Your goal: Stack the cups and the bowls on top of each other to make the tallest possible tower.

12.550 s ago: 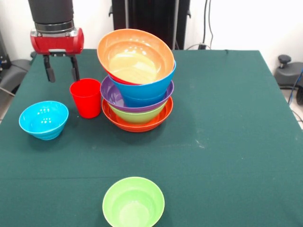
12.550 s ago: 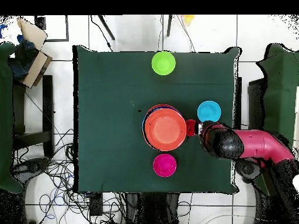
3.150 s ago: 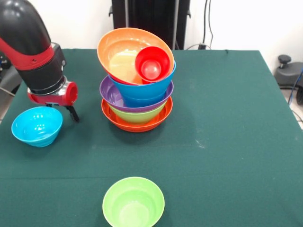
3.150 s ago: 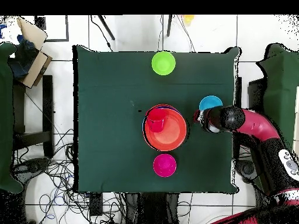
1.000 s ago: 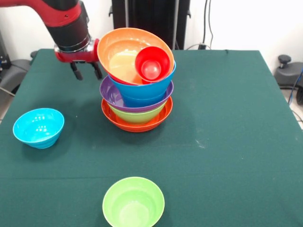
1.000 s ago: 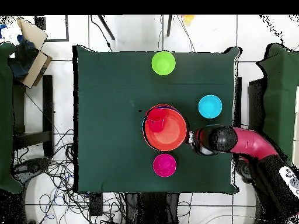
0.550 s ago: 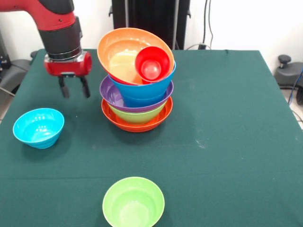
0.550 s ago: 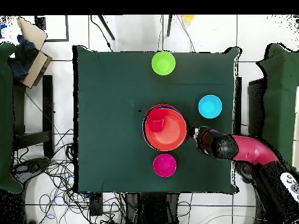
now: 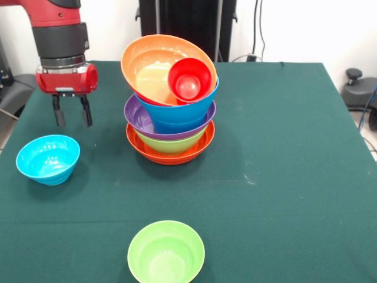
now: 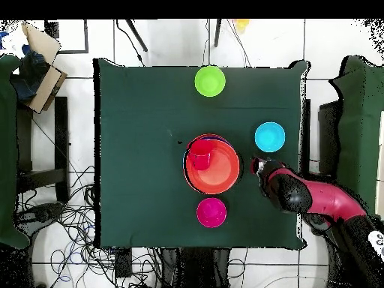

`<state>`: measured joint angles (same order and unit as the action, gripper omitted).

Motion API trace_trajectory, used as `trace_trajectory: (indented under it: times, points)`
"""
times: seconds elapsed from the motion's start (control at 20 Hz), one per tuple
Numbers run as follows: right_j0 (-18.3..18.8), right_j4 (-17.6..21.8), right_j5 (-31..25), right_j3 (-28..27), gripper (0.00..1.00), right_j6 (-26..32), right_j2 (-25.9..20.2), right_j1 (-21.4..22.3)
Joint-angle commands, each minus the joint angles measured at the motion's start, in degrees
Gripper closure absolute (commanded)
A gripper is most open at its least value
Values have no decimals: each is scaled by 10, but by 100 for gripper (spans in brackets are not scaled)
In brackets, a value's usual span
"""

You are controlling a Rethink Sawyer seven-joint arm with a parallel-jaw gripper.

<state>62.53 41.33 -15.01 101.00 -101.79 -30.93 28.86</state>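
The tower stands mid-table: a wide orange base, then green, purple and blue bowls, with a tilted orange bowl on top. The red cup lies tipped inside that top bowl; it also shows in the overhead view. My gripper is open and empty, hanging left of the tower and just above and behind a loose blue bowl. A green bowl sits at the near edge. A magenta bowl shows only in the overhead view.
The green table has open cloth on the right side of the front view. A dark stand rises behind the table. Chairs and cables surround the table in the overhead view.
My gripper has moved lower and now hangs straight down. The cup, once standing on the table beside the tower, lies in the top orange bowl.
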Motion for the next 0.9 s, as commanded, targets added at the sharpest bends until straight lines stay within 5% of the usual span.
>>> trace_trajectory:
  times: [0.05, 0.35, 0.9]
  points:
    - [-7, 4, -33, 50, 0, 32, -34, 39]
    - [-5, -34, -105, 36, 0, 61, -56, 60]
    - [-47, -41, -203, -143, 0, 120, -69, -50]
